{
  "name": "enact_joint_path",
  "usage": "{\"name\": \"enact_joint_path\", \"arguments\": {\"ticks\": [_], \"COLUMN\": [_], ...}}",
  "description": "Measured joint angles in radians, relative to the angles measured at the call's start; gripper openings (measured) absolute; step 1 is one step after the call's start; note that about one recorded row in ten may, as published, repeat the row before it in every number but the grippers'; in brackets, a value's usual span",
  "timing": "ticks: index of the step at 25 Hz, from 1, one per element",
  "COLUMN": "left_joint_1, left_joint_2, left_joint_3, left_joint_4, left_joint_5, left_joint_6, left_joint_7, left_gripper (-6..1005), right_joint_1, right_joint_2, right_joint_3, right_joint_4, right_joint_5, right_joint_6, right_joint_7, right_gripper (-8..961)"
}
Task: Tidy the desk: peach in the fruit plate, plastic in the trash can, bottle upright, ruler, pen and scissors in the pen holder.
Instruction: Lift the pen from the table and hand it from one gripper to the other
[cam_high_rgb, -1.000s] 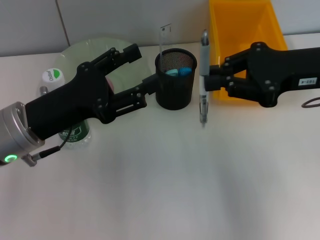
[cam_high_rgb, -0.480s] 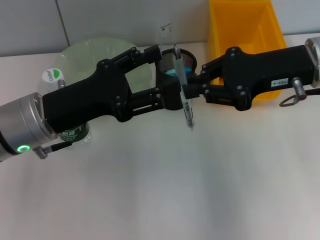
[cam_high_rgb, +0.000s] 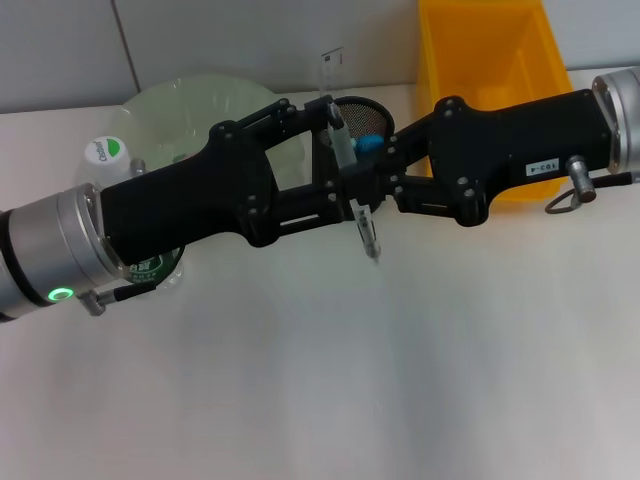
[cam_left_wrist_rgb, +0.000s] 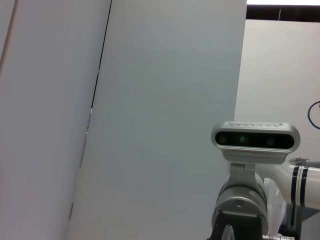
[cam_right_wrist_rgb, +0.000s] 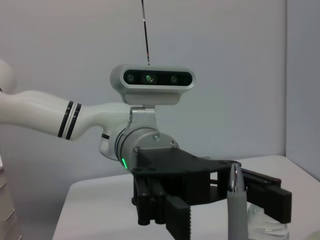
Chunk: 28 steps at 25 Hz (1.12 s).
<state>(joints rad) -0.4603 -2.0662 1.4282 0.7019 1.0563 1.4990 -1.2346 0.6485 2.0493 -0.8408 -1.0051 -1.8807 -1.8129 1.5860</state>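
A: Two black grippers met in front of the black mesh pen holder (cam_high_rgb: 362, 108). Entry one: the right gripper (cam_high_rgb: 362, 184), fingers clamped on the grey-and-silver pen (cam_high_rgb: 355, 180), which hung tilted above the white desk (cam_high_rgb: 330, 360), clip end low, writing tip toward the holder.

B: Change from half a second before?

A: Pen and right gripper had shifted slightly toward the robot's left; the pen leaned more. Entry two: the left gripper (cam_high_rgb: 325, 160), fingers spread wide, had advanced farther, one finger by the pen's writing tip, the other beside its barrel. Contact could not be told.

B: Remaining stock?

A: Blue-handled scissors (cam_high_rgb: 366, 143) and clear plastic ruler (cam_high_rgb: 329, 66) stood in the holder. Pale green round fruit plate (cam_high_rgb: 195, 100) and upright green-labelled bottle (cam_high_rgb: 106, 153) sat behind the left arm; yellow plastic bin (cam_high_rgb: 485, 50) behind the right.
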Motion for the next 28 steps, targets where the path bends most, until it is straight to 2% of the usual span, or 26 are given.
{"name": "enact_joint_path", "arguments": {"ticks": [10, 15, 26, 28], "left_joint_1": [-0.010, -0.011, -0.015, -0.015], "left_joint_2": [0.000, 0.001, 0.000, 0.000], "left_joint_3": [0.003, 0.004, 0.004, 0.004], "left_joint_4": [-0.001, -0.001, -0.001, -0.001], "left_joint_5": [0.004, 0.005, 0.029, 0.029], "left_joint_6": [-0.002, -0.002, -0.005, -0.005], "left_joint_7": [0.000, 0.000, -0.011, -0.011], "left_gripper": [829, 668, 631, 557], "right_joint_1": [-0.004, -0.005, -0.003, -0.003], "right_joint_2": [0.000, 0.000, 0.001, 0.001], "right_joint_3": [-0.004, -0.004, -0.004, -0.004], "right_joint_4": [-0.005, -0.005, -0.004, -0.004], "right_joint_5": [0.000, 0.000, 0.000, 0.000], "right_joint_6": [0.000, 0.000, 0.000, 0.000], "right_joint_7": [0.000, 0.000, 0.000, 0.000], "right_gripper": [121, 121, 121, 121]}}
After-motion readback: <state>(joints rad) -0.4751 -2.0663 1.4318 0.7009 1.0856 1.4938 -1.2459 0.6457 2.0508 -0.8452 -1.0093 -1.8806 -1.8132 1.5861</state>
